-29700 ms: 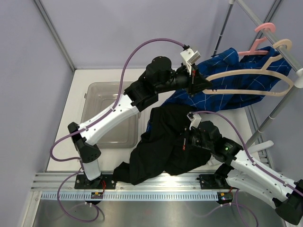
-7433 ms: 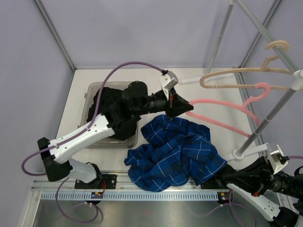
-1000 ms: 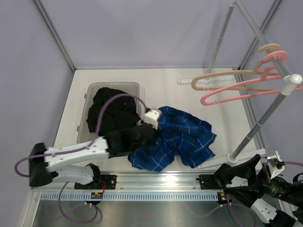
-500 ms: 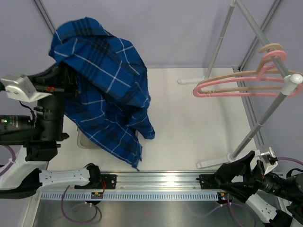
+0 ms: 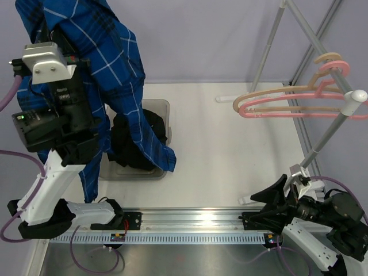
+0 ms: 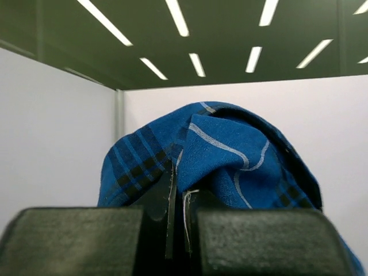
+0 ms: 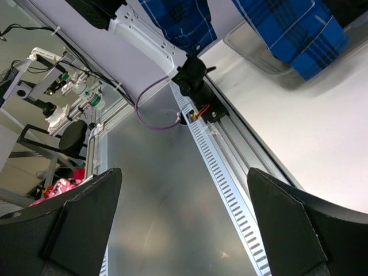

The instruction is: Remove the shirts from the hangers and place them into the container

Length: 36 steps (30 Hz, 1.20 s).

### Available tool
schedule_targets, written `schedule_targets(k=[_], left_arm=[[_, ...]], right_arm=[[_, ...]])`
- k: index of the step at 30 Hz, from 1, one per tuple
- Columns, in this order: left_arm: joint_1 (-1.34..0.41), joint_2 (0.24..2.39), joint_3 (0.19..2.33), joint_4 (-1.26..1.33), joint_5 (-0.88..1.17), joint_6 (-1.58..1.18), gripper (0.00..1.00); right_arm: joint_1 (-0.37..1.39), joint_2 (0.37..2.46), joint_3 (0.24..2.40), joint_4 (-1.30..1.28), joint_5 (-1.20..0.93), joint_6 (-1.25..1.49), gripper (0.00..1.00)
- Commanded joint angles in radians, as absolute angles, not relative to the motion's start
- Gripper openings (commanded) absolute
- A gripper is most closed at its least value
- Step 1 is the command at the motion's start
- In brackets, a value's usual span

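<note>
Blue checked shirt (image 5: 123,75): I am lifting it higher than a moment ago, my left pincer (image 6: 178,227) clamped on its cloth, hem dangling over container (image 5: 133,175); right pincer (image 7: 184,195) gaping wide.

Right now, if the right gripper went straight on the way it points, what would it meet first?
Probably my left arm: the open right gripper aims left along the table's near edge, well above the slotted rail. Depth is unclear.
</note>
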<state>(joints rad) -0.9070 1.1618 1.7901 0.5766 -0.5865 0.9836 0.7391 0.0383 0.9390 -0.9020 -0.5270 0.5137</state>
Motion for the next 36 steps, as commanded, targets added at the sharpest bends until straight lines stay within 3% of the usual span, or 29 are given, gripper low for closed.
schedule_targets(k=[1,7,11,14,23,28,36], left_arm=[[-0.743,1.198,1.841,0.627,-0.43,0.838,0.0],[-0.462,1.373,2.049,0.614,-0.342,0.568,0.0],[-0.362,1.592,2.398,0.506,-0.304,0.54,0.0],[-0.29,1.582,2.372,0.506,-0.302,0.45,0.0],[-0.253,1.54,2.127,0.446,-0.345,0.405,0.0],[-0.249,1.357,1.77,0.417,-0.368,0.283,0.0],[-0.245,1.158,1.422,0.256,-0.272,0.005,0.0]], right_arm=[[0.733,0.075,0.885,-0.778,-0.591,0.56,0.99],[0.733,0.17,0.865,-0.712,-0.614,0.568,1.0],[0.732,0.202,0.865,-0.638,-0.626,0.594,0.99],[0.733,0.204,0.877,-0.624,-0.632,0.601,0.99],[0.732,0.18,0.922,-0.702,-0.586,0.574,0.99],[0.733,0.146,0.936,-0.726,-0.586,0.577,0.99],[0.732,0.083,0.943,-0.738,-0.609,0.595,0.99]])
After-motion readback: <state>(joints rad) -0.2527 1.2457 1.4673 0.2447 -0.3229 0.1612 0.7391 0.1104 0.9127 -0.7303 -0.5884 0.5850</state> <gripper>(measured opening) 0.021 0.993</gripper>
